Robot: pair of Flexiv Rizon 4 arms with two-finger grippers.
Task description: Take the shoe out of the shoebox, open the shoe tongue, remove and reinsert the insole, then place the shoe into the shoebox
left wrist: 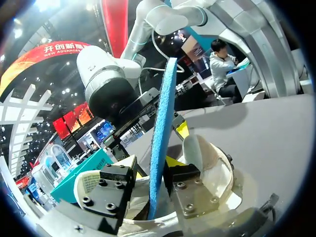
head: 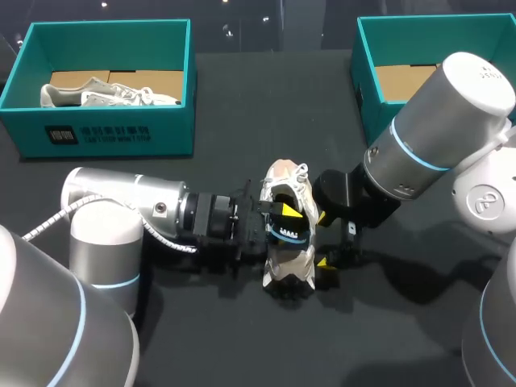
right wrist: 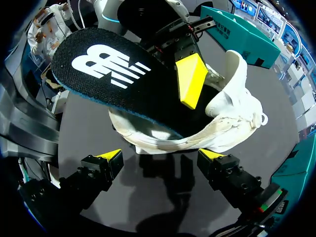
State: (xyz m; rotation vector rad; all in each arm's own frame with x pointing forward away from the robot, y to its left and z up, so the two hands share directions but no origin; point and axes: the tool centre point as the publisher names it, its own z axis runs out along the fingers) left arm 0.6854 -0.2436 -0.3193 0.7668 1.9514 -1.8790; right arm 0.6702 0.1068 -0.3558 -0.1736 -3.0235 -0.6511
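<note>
The shoe (head: 289, 242) is found lying on the dark bench (head: 242, 121) near the middle, between the two arms and outside both boxes. The insole (left wrist: 163, 113) is pinched edge-on between the fingers of the left tool (left wrist: 159, 173), which is closed on it. One end of the insole is lifted above the collar and the other end is tucked into the shoe. The right tool (right wrist: 160, 158) is spread wide with nothing between its fingers, just to the right of the shoe and apart from it.

A teal right shoebox (head: 367, 72) is seen at the far right, partly hidden by the right arm. A left shoebox (head: 105, 133) at the far left holds pale shoes (head: 105, 95).

The insole is judged to be thin, light and bendy, with a cloth top that should give good friction. It is best taken near its raised end, across the flat faces, since a long free length is likely to fold or catch on the collar. The shoe is judged light, with a soft upper, and it can be expected to slide or tip on the bench. It would therefore be better steadied by its sides at the firmer sole or heel
</note>
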